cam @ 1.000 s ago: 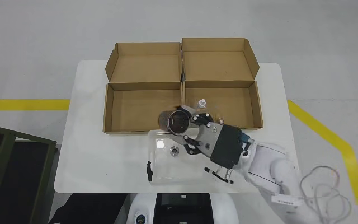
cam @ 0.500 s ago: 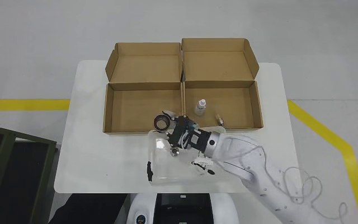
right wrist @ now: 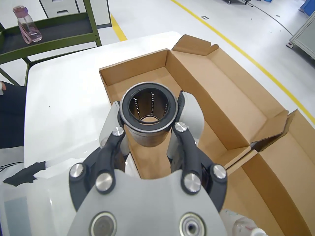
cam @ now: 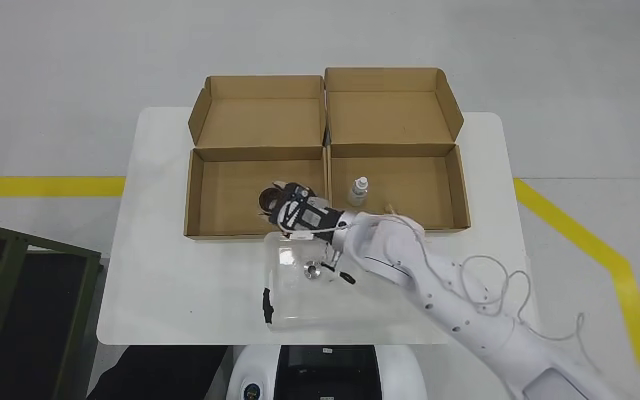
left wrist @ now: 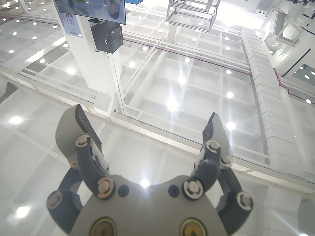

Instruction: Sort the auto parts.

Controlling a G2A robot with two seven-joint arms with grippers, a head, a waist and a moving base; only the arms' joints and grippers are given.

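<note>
My right gripper is shut on a dark cylindrical bearing sleeve with ball rows inside. From the top view, the right gripper holds the bearing sleeve over the near right part of the left cardboard box. The right cardboard box holds a small white bottle. A clear plastic tray in front of the boxes holds a small metal part. My left gripper is open, pointing up at the ceiling with nothing between its fingers.
Both boxes have their lids folded open toward the back of the white table. A black clip sits on the tray's near left edge. A green shelf with a pink bottle stands beside the table.
The right arm has carried the bearing sleeve leftward and farther back, from over the tray's far edge to over the left box. The white bottle and the right box floor are now uncovered.
</note>
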